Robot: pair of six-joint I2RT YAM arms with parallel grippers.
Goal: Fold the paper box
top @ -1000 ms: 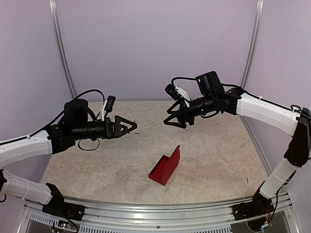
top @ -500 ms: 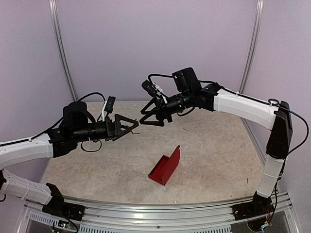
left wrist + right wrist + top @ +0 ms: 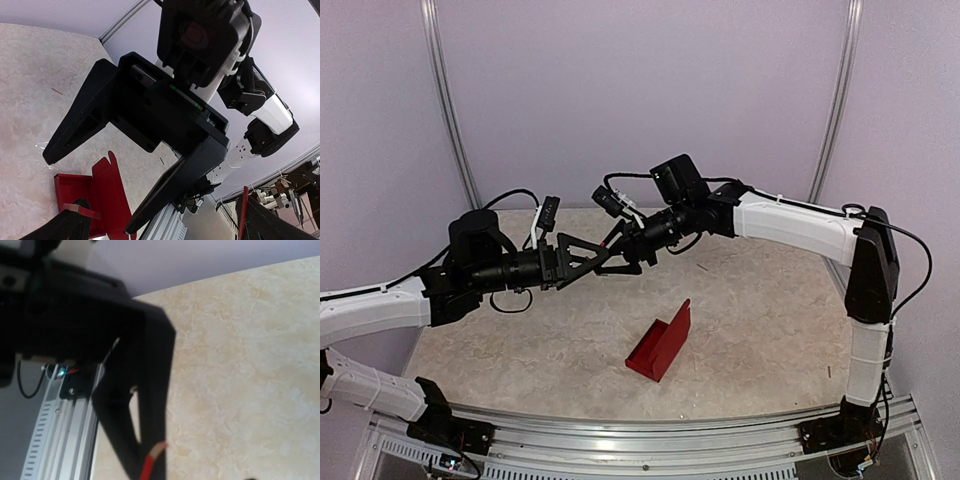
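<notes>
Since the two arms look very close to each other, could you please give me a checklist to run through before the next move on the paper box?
1. Paper box lying free on the table, touched by neither gripper: ok.
2. Left gripper open and empty: ok.
3. Right gripper open and empty: ok.
4. Clearance between the two grippers: not ok. Their fingers overlap in the top view, up in the air beyond the box; whether they touch, cannot tell.
5. Box fully folded: not ok. It is an open shape with one tall wall standing.
</notes>
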